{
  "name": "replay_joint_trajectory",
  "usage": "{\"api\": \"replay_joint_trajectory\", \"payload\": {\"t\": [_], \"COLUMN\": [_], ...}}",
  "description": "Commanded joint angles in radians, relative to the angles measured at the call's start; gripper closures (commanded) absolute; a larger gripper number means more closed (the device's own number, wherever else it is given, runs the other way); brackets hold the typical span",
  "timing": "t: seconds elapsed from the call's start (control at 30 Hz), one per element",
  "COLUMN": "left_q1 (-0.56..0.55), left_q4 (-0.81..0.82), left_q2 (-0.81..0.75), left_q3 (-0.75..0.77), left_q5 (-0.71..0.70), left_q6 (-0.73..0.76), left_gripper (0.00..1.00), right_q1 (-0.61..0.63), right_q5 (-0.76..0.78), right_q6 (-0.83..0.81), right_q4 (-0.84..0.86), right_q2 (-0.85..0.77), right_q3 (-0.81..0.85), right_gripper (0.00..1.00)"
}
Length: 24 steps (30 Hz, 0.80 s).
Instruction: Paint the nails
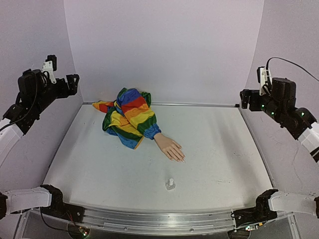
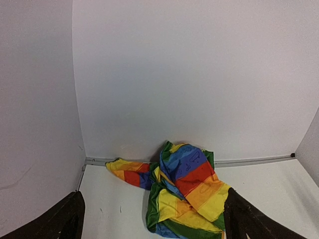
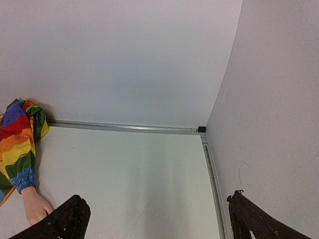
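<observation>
The peach mannequin hand (image 1: 169,148) lies palm down mid-table, its fingers pointing to the near right. Its nails (image 1: 181,159) are tiny pale tips, too small to make out. The rainbow-striped sleeve (image 1: 128,117) is bunched behind it and fills the lower left wrist view (image 2: 192,186). A small clear bottle with a white cap (image 1: 170,184) stands upright in front of the hand. My left gripper (image 1: 74,81) is raised at the far left, open and empty (image 2: 154,226). My right gripper (image 1: 244,98) is raised at the far right, open and empty (image 3: 157,221). The right wrist view shows only the wrist part of the hand (image 3: 36,206).
White walls close the table in at the back and both sides, with a metal rail (image 1: 199,104) along the back edge. A metal frame (image 1: 149,221) runs along the near edge between the two arm bases.
</observation>
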Motion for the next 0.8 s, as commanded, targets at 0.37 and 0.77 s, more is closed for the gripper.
{"api": "replay_joint_trajectory", "payload": {"t": [0.37, 0.77], "left_q1": [0.068, 0.086], "left_q4": [-0.092, -0.147], "left_q2": [0.020, 0.165], "left_q3": [-0.142, -0.135], "left_q5": [0.022, 0.206], "left_q6": [-0.167, -0.268], "left_gripper": [0.01, 0.01], "right_q1": [-0.062, 0.394], "right_q5": [-0.272, -0.406], "right_q6": [0.189, 0.289], "right_q4": [-0.023, -0.129], "right_q2": [0.279, 0.554], "right_q3": [-0.036, 0.032], "right_gripper": [0.02, 0.03]}}
